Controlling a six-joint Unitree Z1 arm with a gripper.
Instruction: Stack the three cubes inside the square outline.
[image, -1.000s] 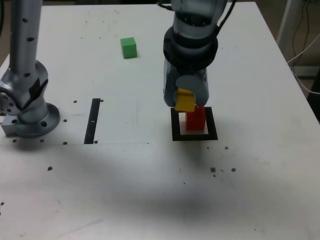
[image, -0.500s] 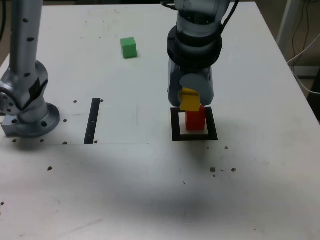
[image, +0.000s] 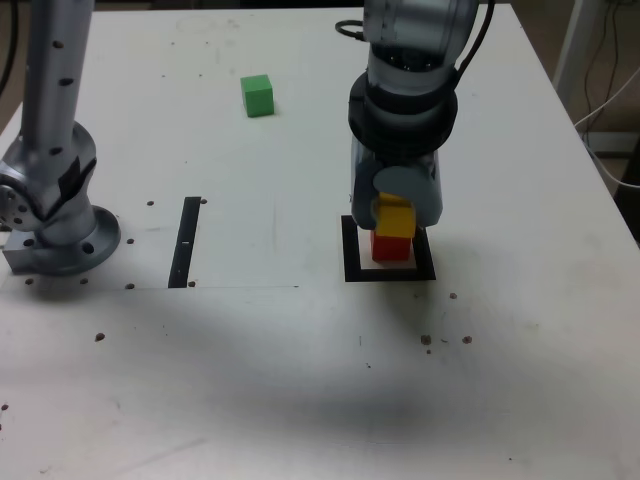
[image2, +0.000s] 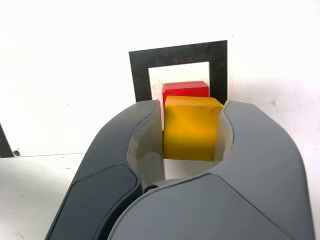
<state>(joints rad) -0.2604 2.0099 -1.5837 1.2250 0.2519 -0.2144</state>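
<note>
Exterior view, as I read it from my station:
- Table (image: 300, 380): white, speckled with small dark marks.
- Square outline (image: 352, 270): black border, right of centre.
- Red cube (image: 392, 248): inside the outline.
- Yellow cube (image: 396, 217): sitting on the red cube, roughly squared to it.
- Gripper (image: 397, 205): pointing down over the stack, its jaws around the yellow cube.
- Green cube (image: 257, 95): far left of the stack, well apart, alone on the table.
- Thin black strip (image: 186, 241): left of the outline.
- Arm base (image: 55, 215): at the view's left edge.

Wrist view:
- Gripper (image2: 192, 132): grey jaws flanking the yellow cube (image2: 191, 127), one pad touching; the jaws are opening, releasing the cube onto the red one.
- Red cube (image2: 185, 88): showing just beyond the yellow one, within the square outline (image2: 177, 52).
</note>
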